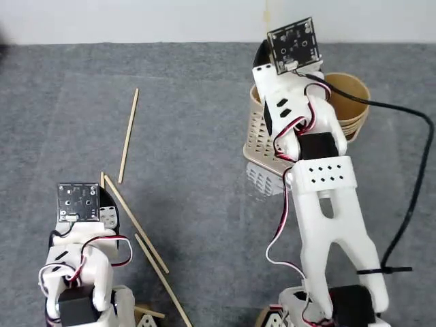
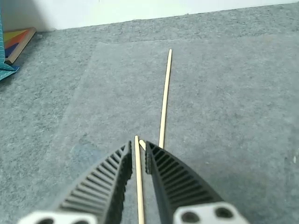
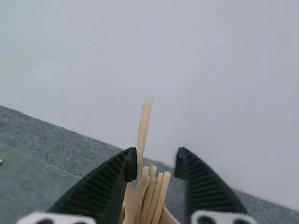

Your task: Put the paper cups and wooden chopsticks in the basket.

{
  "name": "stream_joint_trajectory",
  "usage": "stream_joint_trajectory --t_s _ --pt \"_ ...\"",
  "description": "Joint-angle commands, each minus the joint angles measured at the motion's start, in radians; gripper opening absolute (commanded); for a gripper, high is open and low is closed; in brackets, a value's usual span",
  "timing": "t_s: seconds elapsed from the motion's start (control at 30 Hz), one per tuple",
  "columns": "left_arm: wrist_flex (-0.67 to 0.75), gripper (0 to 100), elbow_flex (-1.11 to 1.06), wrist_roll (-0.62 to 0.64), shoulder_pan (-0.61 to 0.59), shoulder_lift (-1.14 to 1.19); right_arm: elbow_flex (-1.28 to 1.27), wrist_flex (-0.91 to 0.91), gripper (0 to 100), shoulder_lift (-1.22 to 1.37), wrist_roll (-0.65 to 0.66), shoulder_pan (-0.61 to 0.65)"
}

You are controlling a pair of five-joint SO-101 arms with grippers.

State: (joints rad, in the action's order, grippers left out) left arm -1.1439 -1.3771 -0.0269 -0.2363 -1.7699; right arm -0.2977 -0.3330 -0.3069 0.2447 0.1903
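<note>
Left gripper (image 2: 138,145) jaws were narrowly parted, well above a chopstick (image 2: 139,186) on the mat; second stick (image 2: 164,98) lay just ahead of the tips. Risk: once lowered, an off-centre close rolls it out or snags both. Right gripper (image 3: 154,161) was spread, stick bundle (image 3: 149,196) between the jaws, tall stick (image 3: 144,121) close against one jaw, so it could drag out on retreat. High view: basket (image 1: 259,146) with paper cups (image 1: 351,102) sat under the right arm, loose sticks (image 1: 136,225) beside the left

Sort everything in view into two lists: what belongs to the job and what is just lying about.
Job: basket, stacked paper cups, chopstick bundle below the right hand, loose chopsticks on the mat, one below the left hand.
Lying about: black cable, coloured board.
</note>
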Motion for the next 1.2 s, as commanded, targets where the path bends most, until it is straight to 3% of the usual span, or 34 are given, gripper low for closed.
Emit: stream_joint_trajectory --t_s 0.0,0.13,0.33,0.43,0.57,0.73,0.93,1.17 --pt "0.038 5 0.008 -0.009 0.002 -0.002 0.012 -0.096 25.2 -0.131 0.0 0.012" --pt "0.051 5 0.027 -0.009 0.002 0.002 0.006 -0.341 23.1 -0.269 0.0 0.082" --pt "0.012 5 0.14 -0.031 0.0 0.006 -0.064 -0.656 0.0 -0.387 0.0 0.142" --pt "-0.029 5 0.177 -0.072 0.002 0.006 -0.183 -0.719 3.5 -0.426 0.0 0.137" --pt "-0.078 5 0.2 -0.092 0.002 0.008 -0.374 -0.69 0.9 -0.458 0.002 0.139" --pt "-0.092 5 0.205 -0.123 0.002 0.066 -0.598 -0.495 1.0 -0.455 0.002 0.131" --pt "-0.092 5 0.318 -0.123 0.002 0.377 -0.752 -0.3 1.1 -0.45 0.003 0.133" --pt "-0.091 5 0.466 -0.16 0.002 0.738 -0.775 -0.275 1.2 -0.45 0.003 0.133"
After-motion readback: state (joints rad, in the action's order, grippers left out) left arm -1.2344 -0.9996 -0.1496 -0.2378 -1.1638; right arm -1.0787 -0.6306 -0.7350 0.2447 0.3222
